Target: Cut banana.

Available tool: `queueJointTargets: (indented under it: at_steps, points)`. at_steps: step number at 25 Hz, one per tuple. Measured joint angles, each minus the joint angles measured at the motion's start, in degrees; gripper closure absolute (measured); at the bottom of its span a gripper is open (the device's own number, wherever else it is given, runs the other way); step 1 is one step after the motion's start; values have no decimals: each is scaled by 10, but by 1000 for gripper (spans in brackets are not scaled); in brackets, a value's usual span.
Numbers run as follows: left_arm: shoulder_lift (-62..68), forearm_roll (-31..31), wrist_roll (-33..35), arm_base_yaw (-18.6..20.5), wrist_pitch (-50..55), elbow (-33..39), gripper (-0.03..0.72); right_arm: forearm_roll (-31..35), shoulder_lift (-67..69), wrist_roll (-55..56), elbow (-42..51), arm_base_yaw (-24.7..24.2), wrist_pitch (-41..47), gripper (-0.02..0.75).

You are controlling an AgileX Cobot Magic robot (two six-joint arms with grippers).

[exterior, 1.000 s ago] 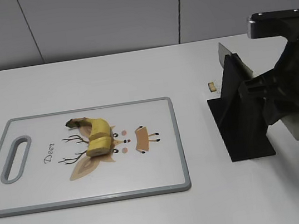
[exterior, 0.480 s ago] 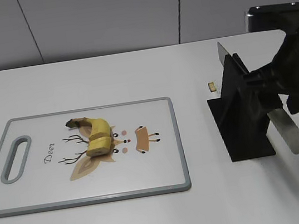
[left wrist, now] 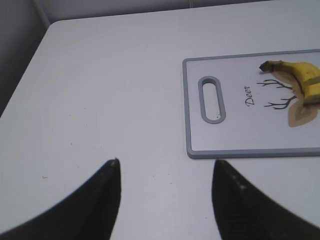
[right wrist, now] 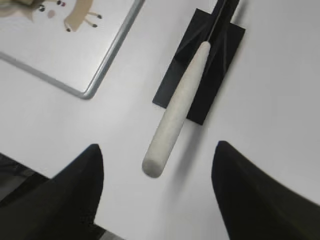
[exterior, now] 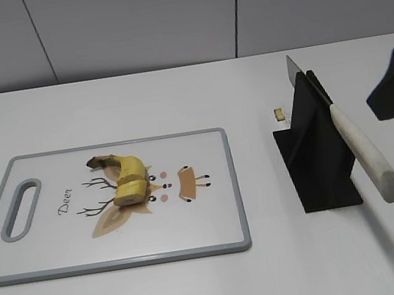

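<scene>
1. Exterior view: we are seeing the yellow curved banana (exterior: 129, 178) lying on the white grey-rimmed cutting board (exterior: 217, 233), the white-handled knife (exterior: 365, 154) slanting from its black stand (exterior: 318, 163) toward our right arm.
2. Left wrist view: our left gripper (left wrist: 165, 197) is gaping, empty.
3. Right wrist view: our right gripper (right wrist: 157, 192) is hanging wide, empty, the handle pointing between its fingers.

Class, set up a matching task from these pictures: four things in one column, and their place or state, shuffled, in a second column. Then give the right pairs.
Things:
1. banana
2. knife
3. right gripper
4. cutting board

Places or states:
A. resting in the black stand
B. flat on the white table
C. on the deer picture
D. open above the handle, holding nothing

Pairs: 1-C, 2-A, 3-D, 4-B
</scene>
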Motion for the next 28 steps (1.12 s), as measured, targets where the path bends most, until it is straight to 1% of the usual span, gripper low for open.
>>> queueJointTargets:
  at_steps: [4, 9, 14, 20, 25, 28]
  points:
    - [0, 0, 0, 0, 0, 0, 135, 28, -94, -36, 69, 0, 8, 214]
    - [0, 0, 0, 0, 0, 0, 135, 29, -224, -49, 160, 0, 8, 213]
    - [0, 1, 0, 0, 0, 0, 135, 29, -340, -55, 223, 0, 9, 213]
    - [0, 1, 0, 0, 0, 0, 135, 29, -435, -56, 233, 0, 26, 213]
    - [0, 1, 0, 0, 0, 0, 135, 5, -492, -55, 247, 0, 64, 213]
    - [0, 1, 0, 0, 0, 0, 135, 2, -524, -55, 247, 0, 65, 213]
